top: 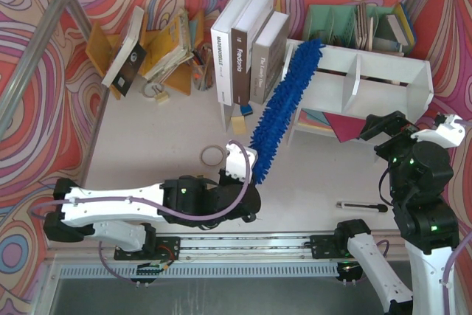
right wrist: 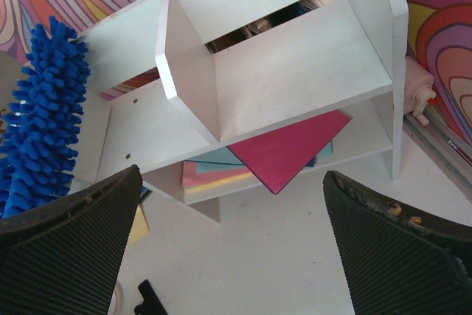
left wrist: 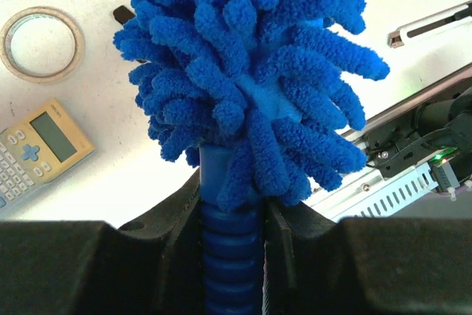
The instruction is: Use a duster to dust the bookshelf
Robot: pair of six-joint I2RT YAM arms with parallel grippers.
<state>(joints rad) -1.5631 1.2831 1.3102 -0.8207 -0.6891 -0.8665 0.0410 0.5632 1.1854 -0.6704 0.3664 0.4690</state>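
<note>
Ribbed blue handle sits pinched between the fingers of the left pincer (left wrist: 232,215), which is pressed together on it just below where the fluff of the duster (left wrist: 251,79) begins. Beside that grip a tape roll (top: 214,156) and a calculator (left wrist: 37,153) lie on the table (top: 147,138), and a pen (top: 361,206) lies nearer the right arm. From the grip the duster slants up and away to the right, its tip reaching the left end of the bookshelf (top: 402,71) at the top edge of the left compartment; whether the fluff presses on the board or only overlaps it cannot be told. The right pincer (right wrist: 232,175) hangs spread wide and empty before the right compartment, above a pink sheet (right wrist: 287,145) tucked under the bookshelf. Upright books (top: 247,46) stand just left of it. By my reading the wiping is near its start, with the head placed at one end. The next move calls for dragging the fluff rightward along the top or down into the left compartment, lightly enough not to shove the bookshelf, and clear of the books.
</note>
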